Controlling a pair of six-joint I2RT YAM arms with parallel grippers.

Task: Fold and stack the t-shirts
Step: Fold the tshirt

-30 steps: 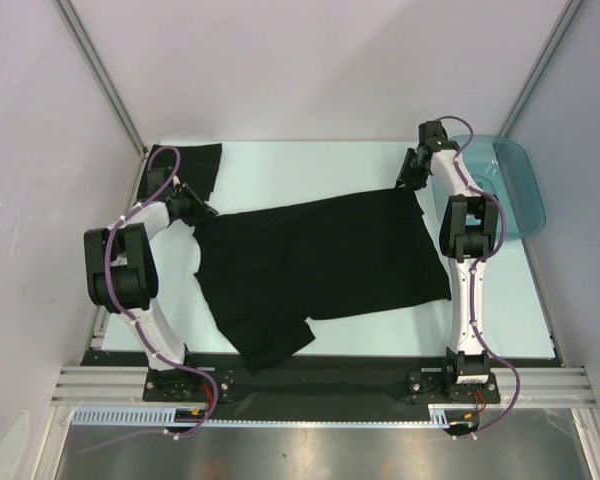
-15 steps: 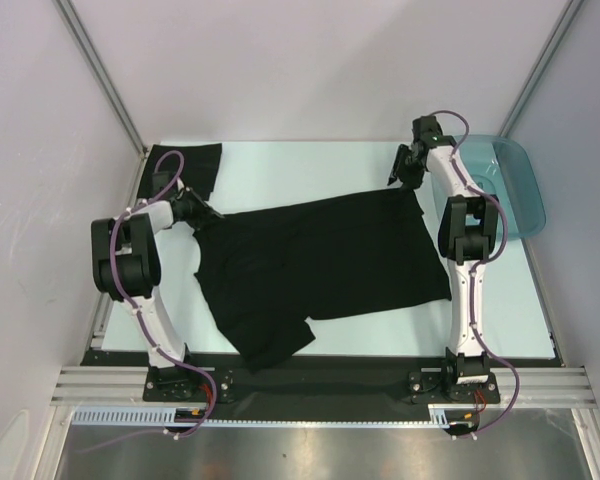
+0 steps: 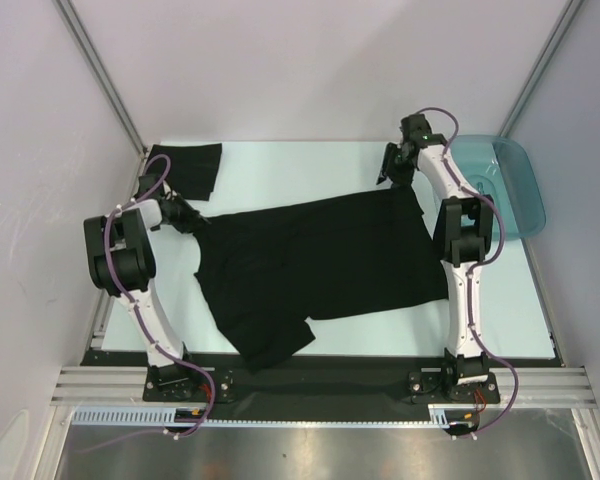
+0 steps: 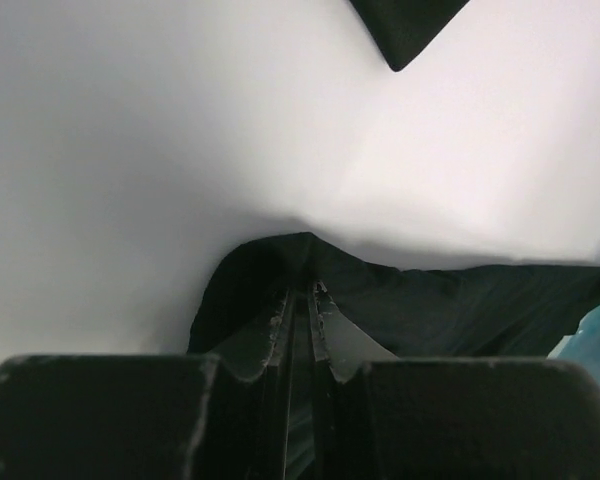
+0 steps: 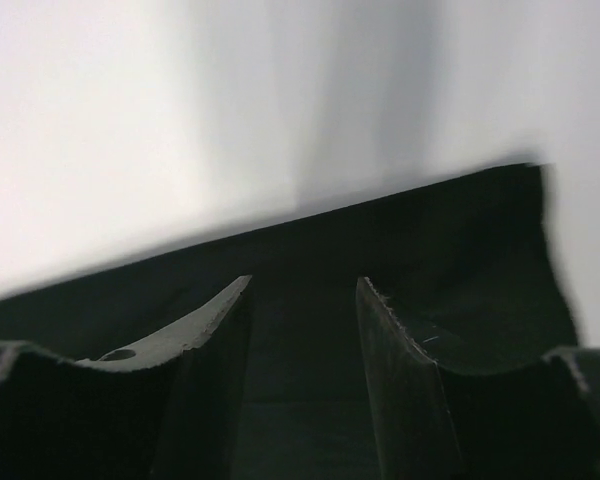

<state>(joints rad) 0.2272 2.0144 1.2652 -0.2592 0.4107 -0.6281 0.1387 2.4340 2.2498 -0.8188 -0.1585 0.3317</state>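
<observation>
Shirt spans between your arms: left gripper pinches its edge, right gripper (jaws spread) hovers above its corner.

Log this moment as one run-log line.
left hand: shut on spread t-shirt, left edge | right hand: open, above its far right corner | other t-shirt: far left table corner

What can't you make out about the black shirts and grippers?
- Right wrist view: blurred; whether the open right gripper touches the spread black cloth t-shirt.
- Top view: inside of the translucent teal plastic tray, partly behind the right arm.
- Top view: layers of the far black shirt, too small.
</observation>
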